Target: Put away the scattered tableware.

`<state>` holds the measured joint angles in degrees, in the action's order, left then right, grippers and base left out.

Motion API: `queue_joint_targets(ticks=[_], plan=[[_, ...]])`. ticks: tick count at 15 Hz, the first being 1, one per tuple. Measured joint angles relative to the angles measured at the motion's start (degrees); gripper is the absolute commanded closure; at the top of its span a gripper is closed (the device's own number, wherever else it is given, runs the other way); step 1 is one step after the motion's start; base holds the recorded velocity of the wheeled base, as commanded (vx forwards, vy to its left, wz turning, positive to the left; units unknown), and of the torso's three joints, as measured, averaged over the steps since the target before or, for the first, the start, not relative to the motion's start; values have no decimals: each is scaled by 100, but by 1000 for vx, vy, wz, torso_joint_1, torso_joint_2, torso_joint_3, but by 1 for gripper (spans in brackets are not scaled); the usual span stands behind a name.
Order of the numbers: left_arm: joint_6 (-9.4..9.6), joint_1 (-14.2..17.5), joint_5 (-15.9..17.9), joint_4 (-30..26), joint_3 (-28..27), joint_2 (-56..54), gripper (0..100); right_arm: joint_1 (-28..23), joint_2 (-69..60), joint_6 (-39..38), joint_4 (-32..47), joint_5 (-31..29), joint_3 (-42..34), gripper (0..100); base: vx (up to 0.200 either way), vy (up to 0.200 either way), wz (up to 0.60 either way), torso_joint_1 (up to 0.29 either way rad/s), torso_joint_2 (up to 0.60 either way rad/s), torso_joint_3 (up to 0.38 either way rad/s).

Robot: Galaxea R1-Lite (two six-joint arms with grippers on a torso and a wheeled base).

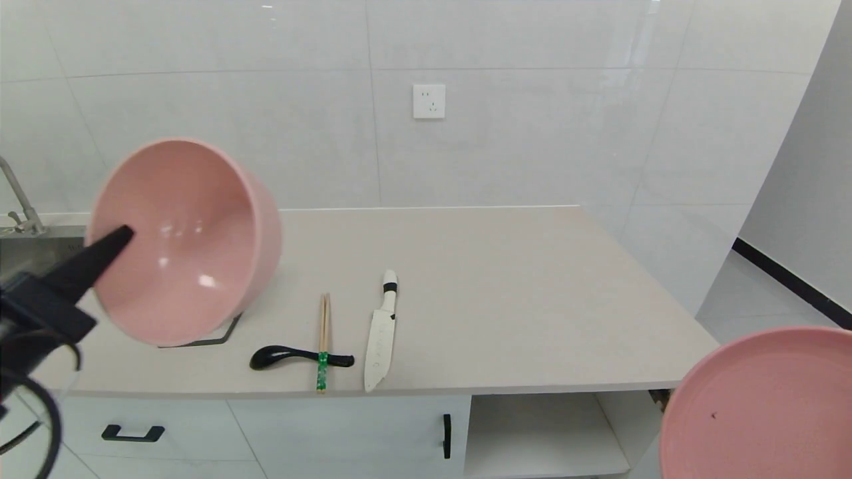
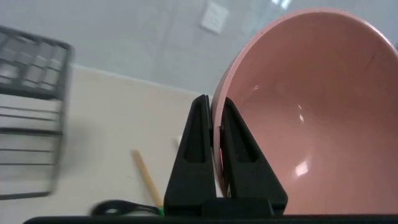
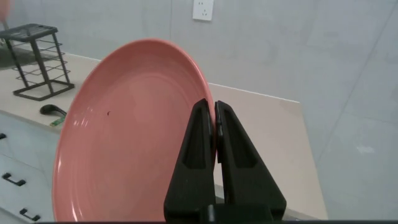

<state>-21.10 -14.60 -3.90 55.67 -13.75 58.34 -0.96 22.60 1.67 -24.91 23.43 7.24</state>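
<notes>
left gripper (image 2: 212,107): fingers pinch the bowl (image 2: 311,112) by its rim, over left end of the counter (image 1: 499,286) | right gripper (image 3: 214,109): pinches the plate (image 3: 130,137) rim, beyond counter's right corner (edge grips, I think, for carrying) | spoon (image 1: 293,358), chopsticks (image 1: 323,339), knife (image 1: 381,332): at counter front edge

Smooth, glossy pink bowl (image 1: 186,239) and plate (image 1: 765,406); bare wooden chopsticks (image 1: 324,326); shiny black spoon (image 1: 267,358); matt white knife (image 1: 381,332); matt beige countertop (image 1: 519,279); glossy wall tiles (image 1: 532,133).
</notes>
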Motion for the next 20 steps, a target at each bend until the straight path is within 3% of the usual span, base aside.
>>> queue_joint_targets(ticks=[3, 5, 7, 9, 11, 13, 15, 16, 17, 19, 20], plan=[[460, 1376, 463, -266, 634, -1471, 100, -302, -494, 24, 0, 5, -361, 100, 0, 0, 0, 0, 0, 0], [668, 1975, 619, -663, 920, -2345, 100, -457, -872, 21, 332, 13, -634, 100, 0, 0, 0, 0, 0, 0], [898, 2326, 786, -1221, 1073, -3026, 100, -499, -1169, 10, 898, 18, -702, 100, 0, 0, 0, 0, 0, 0], [1037, 2325, 1036, -1799, 1237, -3561, 100, -499, -1456, -37, 1367, 5, -713, 100, 0, 0, 0, 0, 0, 0], [1079, 1948, 1115, -2050, 1324, -3836, 100, -496, -1593, -66, 1407, -4, -717, 100, 0, 0, 0, 0, 0, 0], [1096, 1807, 1125, -2380, 1353, -4173, 100, -499, -1654, -118, 1429, -15, -722, 100, 0, 0, 0, 0, 0, 0], [1226, 1716, 1125, -3285, 1364, -4779, 100, -503, -1682, -129, 1565, -129, -724, 100, 0, 0, 0, 0, 0, 0], [1386, 1636, 1126, -3877, 1365, -5088, 100, -503, -1690, -123, 1714, -189, -724, 100, 0, 0, 0, 0, 0, 0], [1743, 1557, 1129, -4296, 1368, -5353, 100, -499, -1696, -110, 1833, -215, -724, 100, 0, 0, 0, 0, 0, 0], [2099, 1471, 1120, -4767, 1368, -5639, 100, -499, -1702, -143, 2024, -224, -724, 100, 0, 0, 0, 0, 0, 0], [2321, 1465, 1006, -5387, 1370, -5720, 100, -499, -1704, -178, 2037, -230, -724, 100, 0, 0, 0, 0, 0, 0]])
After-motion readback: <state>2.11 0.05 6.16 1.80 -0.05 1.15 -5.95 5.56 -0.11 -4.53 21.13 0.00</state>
